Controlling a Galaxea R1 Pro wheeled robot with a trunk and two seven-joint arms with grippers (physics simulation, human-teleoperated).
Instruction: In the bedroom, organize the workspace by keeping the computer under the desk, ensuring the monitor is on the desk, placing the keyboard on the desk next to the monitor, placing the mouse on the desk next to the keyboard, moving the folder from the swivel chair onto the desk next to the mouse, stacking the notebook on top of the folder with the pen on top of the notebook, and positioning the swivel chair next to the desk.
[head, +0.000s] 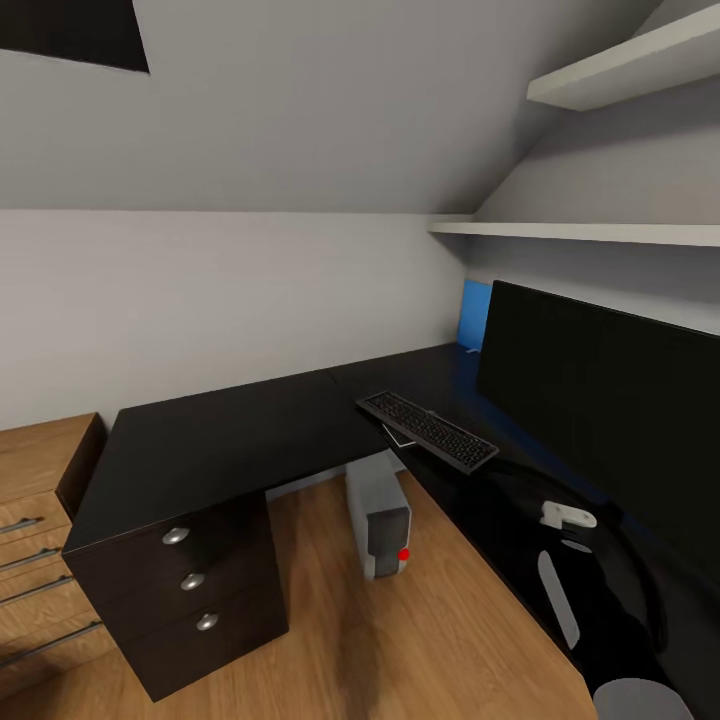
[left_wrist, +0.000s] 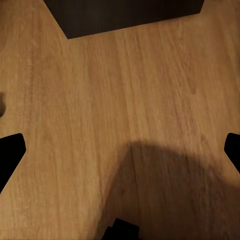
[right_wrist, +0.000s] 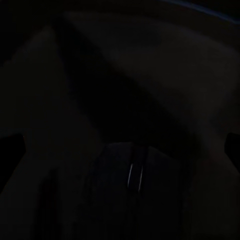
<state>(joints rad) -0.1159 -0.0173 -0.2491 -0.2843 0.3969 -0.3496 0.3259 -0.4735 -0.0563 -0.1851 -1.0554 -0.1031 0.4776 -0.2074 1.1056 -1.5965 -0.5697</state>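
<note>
The glossy black L-shaped desk (head: 230, 440) fills the corner of the bedroom. The monitor (head: 600, 400) stands on its right wing, black screen facing me. The slim black keyboard (head: 428, 430) lies in front of the monitor, at the desk's inner edge. The grey computer (head: 378, 518) with its red light stands on the floor under the desk. My left gripper (left_wrist: 120, 150) hangs open over bare wooden floor. My right gripper (right_wrist: 120, 147) is open above a dark surface, and its arm (head: 585, 585) reaches over the desk's right wing. Folder, notebook, pen and swivel chair are out of view.
Black drawers with round silver knobs (head: 190, 580) close the desk's left end. A light-wood drawer unit (head: 35, 520) stands beside them. White shelves (head: 600, 232) hang above the monitor, and a blue panel (head: 475, 315) sits behind it. Wooden floor (head: 450, 620) lies open inside the L.
</note>
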